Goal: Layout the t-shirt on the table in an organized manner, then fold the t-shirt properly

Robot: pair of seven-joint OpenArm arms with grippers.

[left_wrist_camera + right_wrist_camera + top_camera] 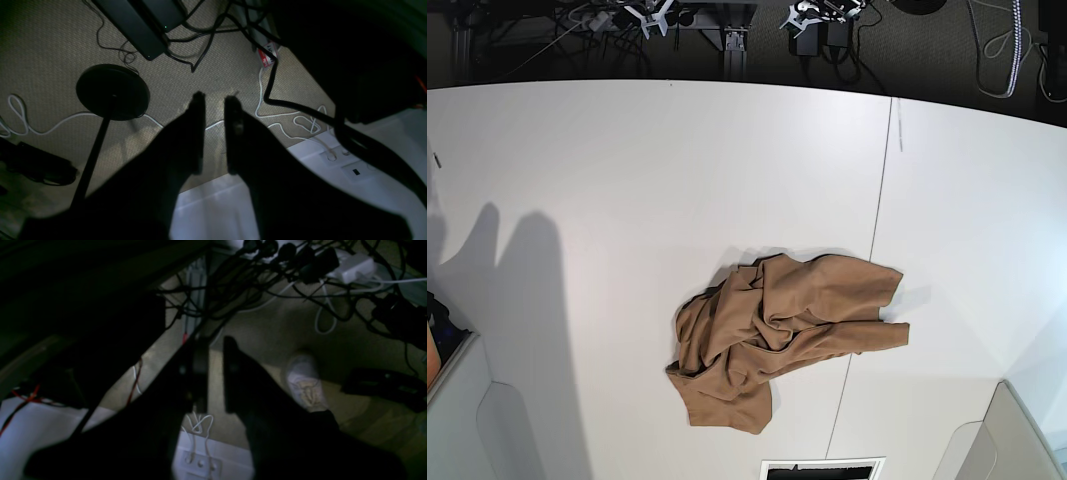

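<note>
The tan-brown t-shirt (777, 330) lies crumpled in a heap on the white table (627, 180), near the front middle, across the thin dark seam (882, 180). No tag shows. Neither gripper shows in the base view. My left gripper (215, 96) hangs off the table over carpet, its jaws nearly together with a narrow gap, holding nothing. My right gripper (215, 340) also hangs over the floor, its jaws close together and empty. The shirt is in neither wrist view.
Grey arm mounts sit at the table's front corners (467, 420) (1017, 440). A round black stand base (112, 91) and cables lie on the carpet below. A white shoe (305, 383) and a tangle of plugs (300, 260) are on the floor.
</note>
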